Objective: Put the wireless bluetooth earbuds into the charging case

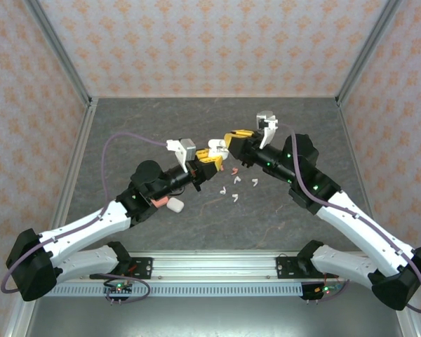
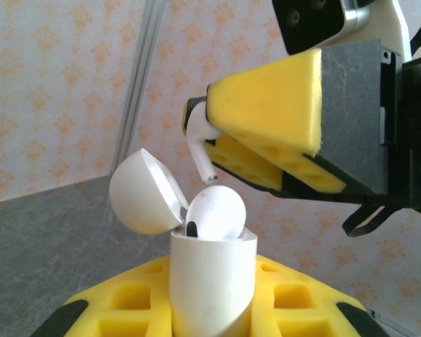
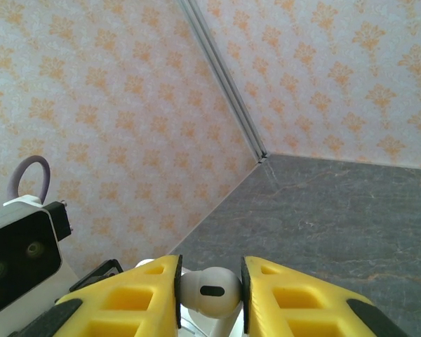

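My left gripper (image 1: 208, 154) is shut on a white charging case (image 2: 212, 288), held upright between the yellow fingers (image 2: 119, 302). The case's lid (image 2: 144, 191) is hinged open to the left. One white earbud (image 2: 217, 213) sits in the case with its head sticking out. My right gripper (image 3: 210, 282) is shut on another white earbud (image 3: 208, 291). That earbud (image 2: 198, 144) hangs stem-down just above the open case, a little left of the seated one. The two grippers meet over the middle of the table (image 1: 224, 145).
Several loose white earbuds (image 1: 234, 197) and a pink one (image 1: 233, 169) lie on the grey table below the grippers. A white case (image 1: 175, 204) and a pink case (image 1: 156, 201) rest by the left forearm. Patterned walls enclose the table.
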Motion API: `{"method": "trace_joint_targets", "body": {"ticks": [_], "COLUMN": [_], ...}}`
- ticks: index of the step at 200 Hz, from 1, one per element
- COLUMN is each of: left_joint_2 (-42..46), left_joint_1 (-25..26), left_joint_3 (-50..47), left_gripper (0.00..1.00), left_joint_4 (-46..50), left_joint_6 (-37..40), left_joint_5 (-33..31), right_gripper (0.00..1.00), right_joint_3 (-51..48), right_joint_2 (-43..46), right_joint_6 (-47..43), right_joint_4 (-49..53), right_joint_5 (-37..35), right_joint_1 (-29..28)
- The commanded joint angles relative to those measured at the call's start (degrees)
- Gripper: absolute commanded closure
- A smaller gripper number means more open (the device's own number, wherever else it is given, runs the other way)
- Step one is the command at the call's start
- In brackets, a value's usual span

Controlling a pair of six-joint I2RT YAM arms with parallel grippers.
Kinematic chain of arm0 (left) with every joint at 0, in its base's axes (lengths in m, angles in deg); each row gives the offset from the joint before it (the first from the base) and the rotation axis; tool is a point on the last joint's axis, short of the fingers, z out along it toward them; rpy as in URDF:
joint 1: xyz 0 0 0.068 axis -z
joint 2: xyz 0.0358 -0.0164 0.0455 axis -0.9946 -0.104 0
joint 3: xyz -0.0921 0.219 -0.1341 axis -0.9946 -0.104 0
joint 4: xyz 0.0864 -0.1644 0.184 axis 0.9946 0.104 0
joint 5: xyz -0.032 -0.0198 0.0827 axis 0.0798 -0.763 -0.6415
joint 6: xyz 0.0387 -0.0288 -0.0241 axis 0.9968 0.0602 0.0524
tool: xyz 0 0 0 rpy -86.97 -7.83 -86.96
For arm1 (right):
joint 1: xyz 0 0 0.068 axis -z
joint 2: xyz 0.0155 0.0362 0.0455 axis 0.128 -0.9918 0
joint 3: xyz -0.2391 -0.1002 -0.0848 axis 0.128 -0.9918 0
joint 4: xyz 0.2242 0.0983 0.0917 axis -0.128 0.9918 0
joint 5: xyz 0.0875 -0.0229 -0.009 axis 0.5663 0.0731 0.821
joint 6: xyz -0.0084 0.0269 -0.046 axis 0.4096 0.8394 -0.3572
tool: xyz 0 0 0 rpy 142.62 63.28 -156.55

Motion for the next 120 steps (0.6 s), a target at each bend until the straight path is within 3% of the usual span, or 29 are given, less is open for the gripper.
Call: {"method": "trace_joint_targets", "body": {"ticks": [1, 120], "left_joint_2": [1.51, 1.6], "left_joint_1": [0.55, 0.56], "left_joint_3": [1.97, 1.82], "left_gripper": [1.0, 1.0], "left_joint_4": [-3.44, -4.34], "left_joint_6": [-0.26, -0.3], "left_joint_5": [-1.32, -2.11], "right_gripper": [0.73, 0.73], "right_joint_3": [-0.63, -1.51], "right_joint_2": [0.33, -0.09], "right_joint_6": [0.65, 1.17], "right_joint_4": [-1.27, 1.08], "right_joint_5": [0.53, 0.89], "right_joint_1": [-0.7, -1.93]}}
